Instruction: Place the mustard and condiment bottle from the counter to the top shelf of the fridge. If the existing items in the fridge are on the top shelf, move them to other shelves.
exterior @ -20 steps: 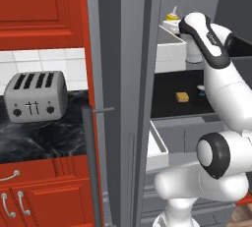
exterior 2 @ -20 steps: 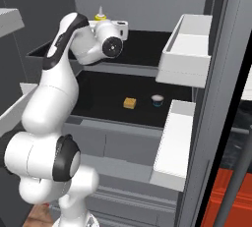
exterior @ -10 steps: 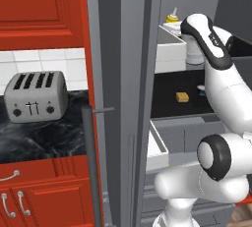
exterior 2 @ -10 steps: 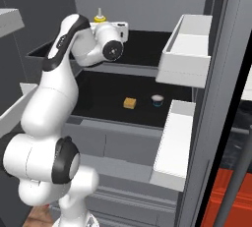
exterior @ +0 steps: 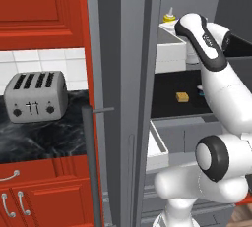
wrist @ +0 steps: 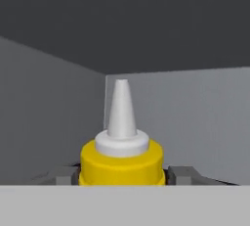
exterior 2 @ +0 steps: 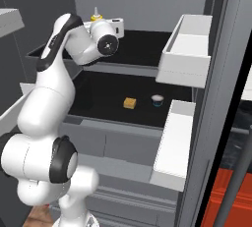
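Observation:
The mustard [wrist: 122,161], a yellow squeeze bottle with a pale nozzle, stands upright at the back left of the fridge's top shelf [exterior 2: 142,42]. Its nozzle also shows above the arm [exterior: 170,15] and behind the hand [exterior 2: 96,14]. My gripper [wrist: 122,176] straddles the bottle. Its fingers [wrist: 183,175] stand on either side against the bottle's sides, so it is closed on the bottle. The existing items, an orange block [exterior 2: 130,102] and a white cup [exterior 2: 158,99], rest on the shelf below. The condiment bottle is out of view.
White door bins [exterior 2: 189,49] hang on the open fridge door at the right. The other door edge with its dark bar handle [exterior: 91,167] stands left of the arm. A toaster [exterior: 34,103] sits on the black counter [exterior: 44,137].
The hand and the mustard have hardly shifted on the top shelf. The block and the cup have stayed put.

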